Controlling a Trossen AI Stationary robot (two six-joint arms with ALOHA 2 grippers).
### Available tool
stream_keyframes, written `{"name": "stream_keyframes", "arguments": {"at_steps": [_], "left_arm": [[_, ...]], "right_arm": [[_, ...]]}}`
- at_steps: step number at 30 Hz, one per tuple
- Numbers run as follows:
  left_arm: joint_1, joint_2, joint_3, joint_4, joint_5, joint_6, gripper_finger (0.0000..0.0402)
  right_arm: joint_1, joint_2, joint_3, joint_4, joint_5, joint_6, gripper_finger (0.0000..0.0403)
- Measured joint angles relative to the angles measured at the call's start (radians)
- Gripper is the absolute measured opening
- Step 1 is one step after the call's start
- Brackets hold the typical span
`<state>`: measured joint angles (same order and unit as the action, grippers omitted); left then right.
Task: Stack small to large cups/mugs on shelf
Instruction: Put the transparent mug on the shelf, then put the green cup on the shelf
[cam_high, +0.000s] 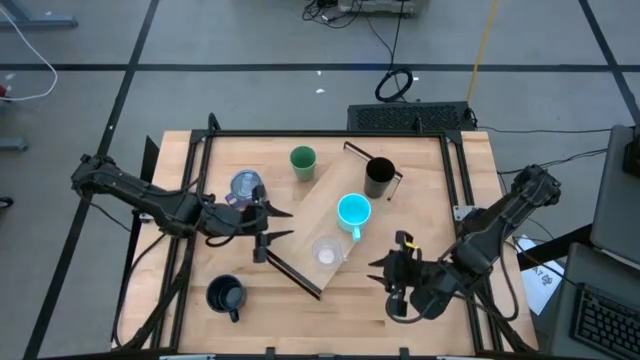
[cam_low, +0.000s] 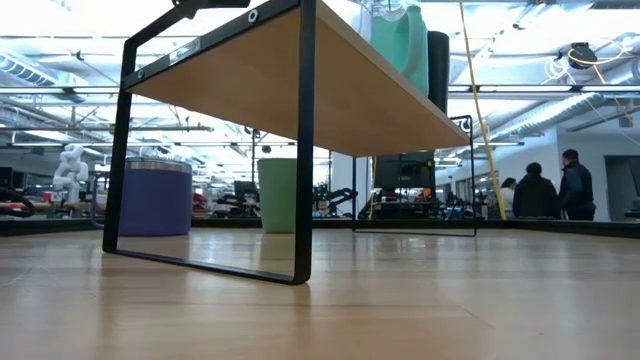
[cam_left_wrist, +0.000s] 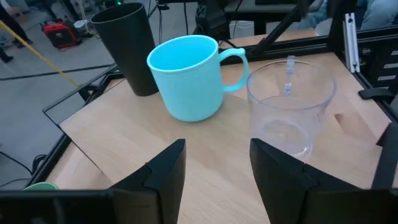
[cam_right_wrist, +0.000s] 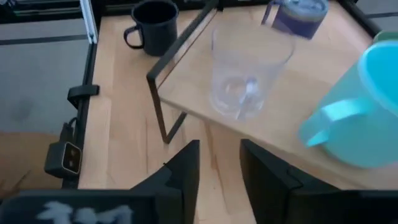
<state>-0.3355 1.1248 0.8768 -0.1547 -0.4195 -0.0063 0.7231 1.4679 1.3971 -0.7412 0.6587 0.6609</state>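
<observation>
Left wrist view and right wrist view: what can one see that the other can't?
Only the left wrist view shows the tall black mug, standing behind the cyan handled mug, and the left gripper with its fingers apart. Only the right wrist view shows the squat black handled mug on the tabletop, the purplish-grey shiny mug, and the right gripper. Both show the tiny clear cup and the cyan handled mug standing on the shelf.

A: Colours? Cyan mug (cam_high: 353, 212), green cup (cam_high: 303, 161), tall black mug (cam_high: 379, 176).
B: The shelf (cam_high: 322, 220) is light wood (black brackets); the tiny cup (cam_high: 326, 252) clear, another mug (cam_high: 246, 186) purplish-grey, the squat mug (cam_high: 225, 295) black.
</observation>
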Motion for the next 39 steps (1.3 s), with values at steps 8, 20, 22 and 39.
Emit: {"name": "stream_keyframes", "arguments": {"at_steps": [8, 20, 22, 39], "left_arm": [[0.001, 0.000, 0.000, 0.002, -0.021, -0.003, 0.0182], [0.001, 0.000, 0.000, 0.002, -0.035, -0.006, 0.0182], [0.001, 0.000, 0.000, 0.002, -0.035, -0.003, 0.0182], [0.009, 0.001, 0.000, -0.029, -0.036, 0.027, 0.0182]], "right_arm": [[-0.028, 0.001, -0.215, 0.310, 0.000, -0.087, 0.0043], [-0.117, 0.000, -0.310, 0.517, -0.004, -0.207, 0.0002], [-0.122, 0.000, -0.310, 0.525, -0.005, -0.216, 0.0001], [-0.050, -0.116, -0.310, 0.321, 0.025, -0.128, 0.0000]]}}
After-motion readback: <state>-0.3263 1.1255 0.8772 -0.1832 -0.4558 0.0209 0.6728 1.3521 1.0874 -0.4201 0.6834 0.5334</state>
